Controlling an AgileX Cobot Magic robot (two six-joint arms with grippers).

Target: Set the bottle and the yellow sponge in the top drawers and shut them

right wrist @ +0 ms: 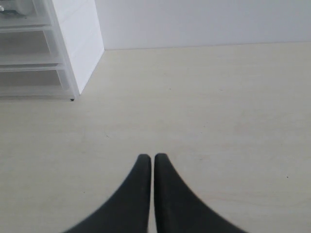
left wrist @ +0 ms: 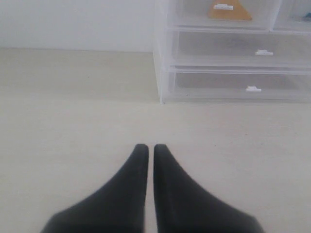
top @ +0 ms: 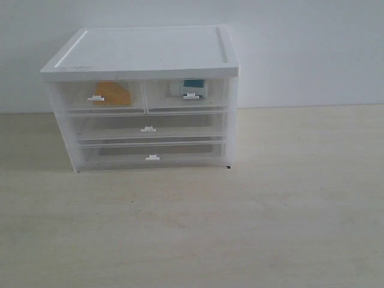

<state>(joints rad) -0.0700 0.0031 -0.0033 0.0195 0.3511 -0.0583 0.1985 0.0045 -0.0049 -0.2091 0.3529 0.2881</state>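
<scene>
The yellow sponge [top: 112, 93] lies inside the top left drawer [top: 99, 98], seen through its clear front; it also shows in the left wrist view as the sponge [left wrist: 229, 11]. The bottle [top: 193, 88], white with a teal label, lies inside the top right drawer [top: 189, 96]. Both top drawers sit flush with the cabinet front. No arm shows in the exterior view. My left gripper [left wrist: 146, 147] is shut and holds nothing, well back from the cabinet over bare tabletop. My right gripper [right wrist: 147, 157] is shut too, nothing in it, off the cabinet's right corner.
The white cabinet [top: 144, 54] stands at the back of a pale wooden table [top: 240, 228], against a white wall. Its two full-width lower drawers [top: 149, 129] are pushed in. The cabinet's right side [right wrist: 80, 39] shows in the right wrist view.
</scene>
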